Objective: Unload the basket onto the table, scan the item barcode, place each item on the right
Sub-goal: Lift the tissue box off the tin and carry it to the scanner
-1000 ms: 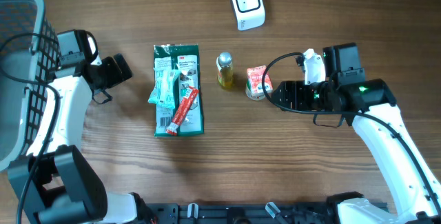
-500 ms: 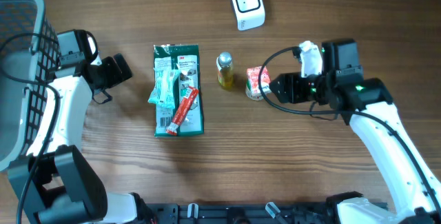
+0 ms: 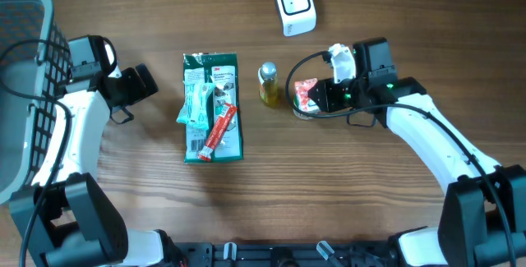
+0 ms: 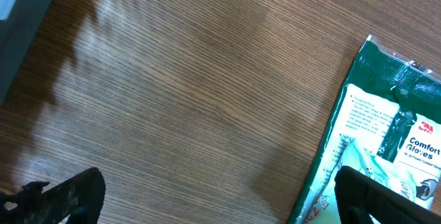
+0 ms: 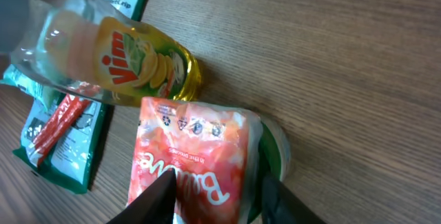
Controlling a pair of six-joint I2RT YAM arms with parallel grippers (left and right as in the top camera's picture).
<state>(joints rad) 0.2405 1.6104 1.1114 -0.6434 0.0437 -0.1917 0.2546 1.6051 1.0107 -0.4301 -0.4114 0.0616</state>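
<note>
Left gripper (image 4: 219, 182): held wide over the bench (image 4: 172, 79).
Right gripper (image 5: 213, 193): set astride the pouch (image 5: 189, 148); grip cannot be told.
Pouch: near bottle (image 5: 117, 45).

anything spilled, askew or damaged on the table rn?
Nothing spilled or visibly damaged. One oddity: the red tube lies slanted on top of the green glove pack, covering part of its face.
</note>
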